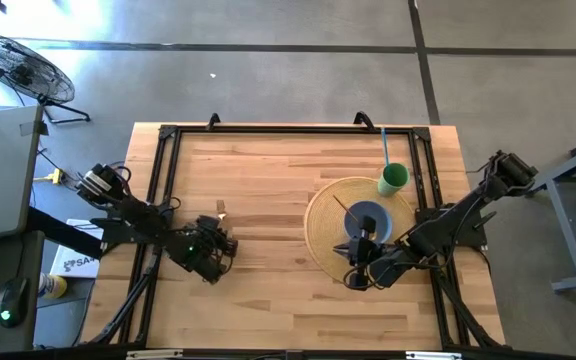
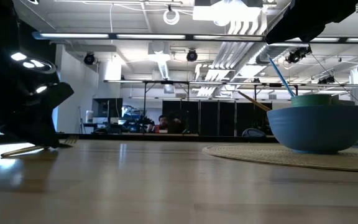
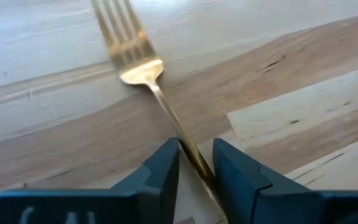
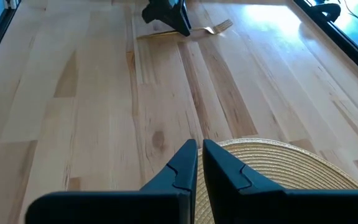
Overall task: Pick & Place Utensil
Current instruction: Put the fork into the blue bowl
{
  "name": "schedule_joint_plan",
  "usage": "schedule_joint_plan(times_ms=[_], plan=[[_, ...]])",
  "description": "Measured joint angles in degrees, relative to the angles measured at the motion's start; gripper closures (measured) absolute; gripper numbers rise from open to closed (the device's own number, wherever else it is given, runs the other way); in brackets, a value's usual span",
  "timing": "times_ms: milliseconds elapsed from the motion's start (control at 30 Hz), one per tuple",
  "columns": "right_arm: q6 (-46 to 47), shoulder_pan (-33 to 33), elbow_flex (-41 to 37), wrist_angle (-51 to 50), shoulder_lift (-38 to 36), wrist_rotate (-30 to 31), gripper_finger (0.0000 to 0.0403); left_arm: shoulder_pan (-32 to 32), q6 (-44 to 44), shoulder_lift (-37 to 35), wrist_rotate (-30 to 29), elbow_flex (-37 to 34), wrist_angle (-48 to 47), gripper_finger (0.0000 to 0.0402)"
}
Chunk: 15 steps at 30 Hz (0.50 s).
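Note:
A gold fork (image 3: 132, 59) lies on the wooden table with its tines (image 3: 122, 28) pointing away from my left gripper (image 3: 196, 152), which is closing on its handle. From above, the fork (image 1: 221, 210) and left gripper (image 1: 218, 238) sit left of centre. In the low view the fork (image 2: 33, 149) lies low along the tabletop. My right gripper (image 4: 199, 149) is shut and holds nothing. It hovers over the near edge of a woven placemat (image 4: 278, 162), beside a blue bowl (image 1: 368, 218). My left gripper has the fork's thin handle (image 3: 188, 149) between its two fingers, not yet pinched, a little behind the neck. The fingers reach it slanting down, roughly along the handle's length. The fork stays low along the table (image 2: 17, 151); whether it is lifted clear, I cannot tell.
On the round placemat (image 1: 323, 215) stand the blue bowl (image 2: 316, 127), with a brown stick (image 1: 346, 205) leaning in it, and a green cup (image 1: 393, 178) holding a blue straw (image 1: 385, 145). A black frame (image 1: 163, 135) borders the tabletop. Bare wood lies between the fork and the mat.

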Motion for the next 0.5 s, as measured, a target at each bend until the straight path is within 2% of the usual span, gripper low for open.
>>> schedule_joint_plan(times_ms=[233,367,500], plan=[[0.0,0.0,0.0,0.0,0.0,0.0,0.0384,0.0,0.1,0.0,-0.1,0.2,-0.5,0.0386],[-0.5,0.0,0.0,0.5,0.0,-1.4,0.0384,0.0,0.8,0.0,-0.8,0.2,-0.8,0.0379],[-3.7,0.0,0.0,3.7,0.0,-2.9,0.0384,0.0,5.3,0.1,-3.8,2.3,-0.6,0.0376]])
